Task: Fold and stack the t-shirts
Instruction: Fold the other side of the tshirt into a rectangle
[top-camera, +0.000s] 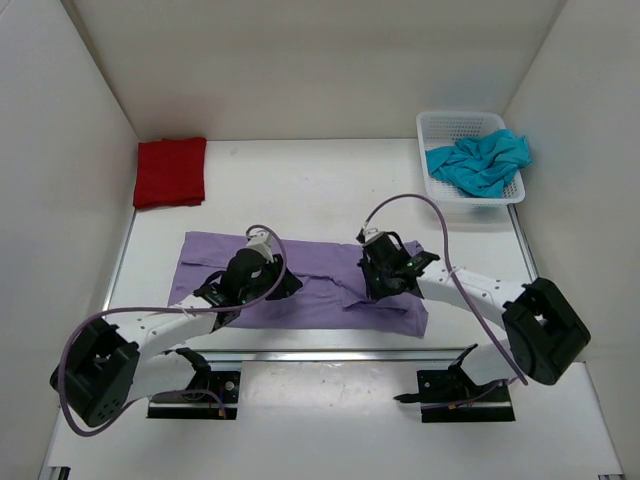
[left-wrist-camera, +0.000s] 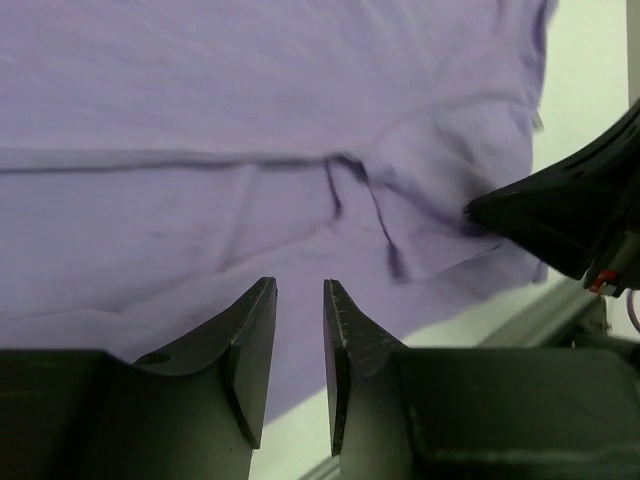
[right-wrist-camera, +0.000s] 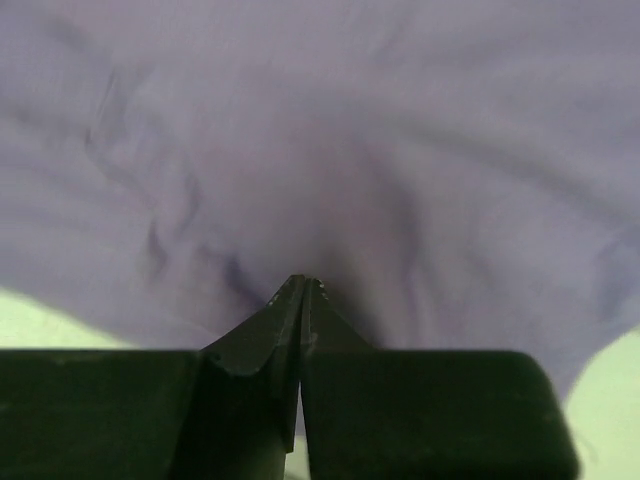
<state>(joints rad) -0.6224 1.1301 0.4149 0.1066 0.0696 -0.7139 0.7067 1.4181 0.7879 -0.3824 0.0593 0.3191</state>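
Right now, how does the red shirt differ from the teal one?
The red shirt is folded into a neat flat rectangle; the teal shirt is a crumpled heap. The red shirt lies on the table, far left; the teal shirt sits in the basket, far right. Both are plain cloth, apart from the purple shirt.

Bright, even white light, soft shadows, lavender shirt (right-wrist-camera: 320, 130) blurry in the close right wrist view.
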